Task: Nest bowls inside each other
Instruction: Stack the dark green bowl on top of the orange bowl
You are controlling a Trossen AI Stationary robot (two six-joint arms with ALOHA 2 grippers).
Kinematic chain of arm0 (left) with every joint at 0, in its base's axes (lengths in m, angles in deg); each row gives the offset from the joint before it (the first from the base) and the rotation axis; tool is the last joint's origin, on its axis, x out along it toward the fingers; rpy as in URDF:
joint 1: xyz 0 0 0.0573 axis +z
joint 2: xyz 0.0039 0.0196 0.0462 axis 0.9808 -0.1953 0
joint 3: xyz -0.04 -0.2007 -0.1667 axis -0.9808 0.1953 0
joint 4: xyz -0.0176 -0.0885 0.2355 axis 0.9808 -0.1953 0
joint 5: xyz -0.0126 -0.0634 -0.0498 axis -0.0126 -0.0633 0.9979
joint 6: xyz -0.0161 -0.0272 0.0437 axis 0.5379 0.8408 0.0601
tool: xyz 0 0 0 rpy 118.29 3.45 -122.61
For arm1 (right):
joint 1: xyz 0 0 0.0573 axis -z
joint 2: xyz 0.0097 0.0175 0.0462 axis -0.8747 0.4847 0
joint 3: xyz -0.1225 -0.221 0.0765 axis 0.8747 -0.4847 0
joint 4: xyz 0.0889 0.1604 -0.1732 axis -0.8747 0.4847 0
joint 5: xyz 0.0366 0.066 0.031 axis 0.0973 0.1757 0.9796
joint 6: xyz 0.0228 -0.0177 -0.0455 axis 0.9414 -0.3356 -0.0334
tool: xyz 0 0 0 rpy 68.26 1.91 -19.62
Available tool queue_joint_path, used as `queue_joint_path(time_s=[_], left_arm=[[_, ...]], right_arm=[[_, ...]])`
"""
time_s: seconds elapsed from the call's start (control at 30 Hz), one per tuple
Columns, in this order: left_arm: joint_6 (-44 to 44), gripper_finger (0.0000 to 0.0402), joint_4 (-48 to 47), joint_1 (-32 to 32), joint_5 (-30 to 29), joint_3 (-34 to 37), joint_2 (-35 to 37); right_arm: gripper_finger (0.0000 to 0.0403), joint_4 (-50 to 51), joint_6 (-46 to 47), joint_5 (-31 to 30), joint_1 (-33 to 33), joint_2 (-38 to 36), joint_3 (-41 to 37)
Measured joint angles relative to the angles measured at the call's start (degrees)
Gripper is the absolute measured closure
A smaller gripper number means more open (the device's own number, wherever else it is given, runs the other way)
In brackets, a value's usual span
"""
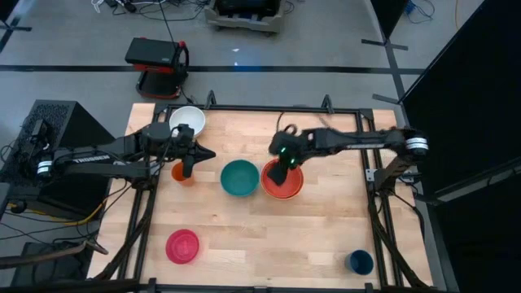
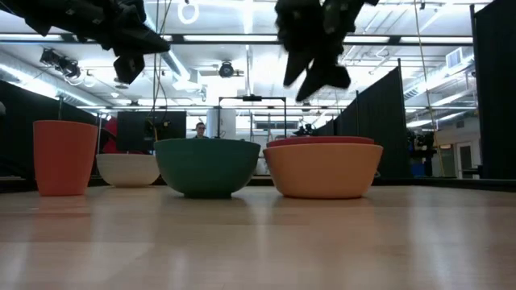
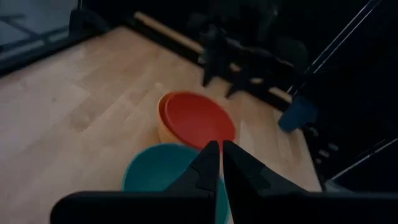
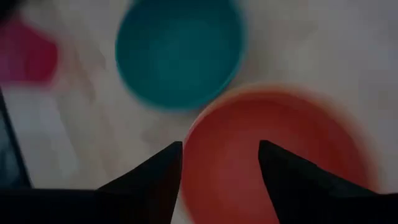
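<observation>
The red-orange bowl (image 1: 286, 184) sits nested in the light orange bowl (image 2: 322, 171), only its rim (image 2: 322, 141) showing above it. The teal bowl (image 1: 239, 177) stands just left of them. The white bowl (image 1: 186, 120) is at the far left and the magenta bowl (image 1: 182, 246) lies near the front left. My right gripper (image 4: 221, 155) hangs open above the red-orange bowl (image 4: 280, 149), clear of it (image 2: 318, 76). My left gripper (image 1: 207, 154) is shut in the air left of the teal bowl (image 3: 155, 171), holding nothing.
A small orange cup (image 1: 182, 172) stands under my left arm, beside the teal bowl. A dark blue cup (image 1: 359, 261) is at the near right corner. Bare wood lies along the near middle of the table. A black frame rims the table.
</observation>
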Motion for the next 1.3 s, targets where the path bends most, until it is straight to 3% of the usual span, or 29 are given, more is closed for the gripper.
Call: queue_joint_path(time_s=[0.3, 0.5, 0.7, 1.3], left_arm=[[0.0, 0.0390, 3.5, -1.2, 3.5, 0.0, -5.5], [-0.2, 0.0369, 3.4, -2.5, 3.4, 0.0, -14.8], [7.4, 0.0328, 1.3, -1.8, -0.5, 0.0, -21.6], [11.3, 0.0238, -1.0, -1.8, -9.8, 0.0, -26.9]], right_arm=[[0.0235, -0.3, 1.5, -11.0, 3.9, -11.0, 0.0], [0.0214, 0.6, 1.4, -11.0, 4.6, -11.8, -0.1], [0.0193, 1.8, 1.4, -11.0, 4.6, -11.8, -0.1], [0.0200, 2.0, -0.3, -10.1, 4.7, -11.8, -0.1]])
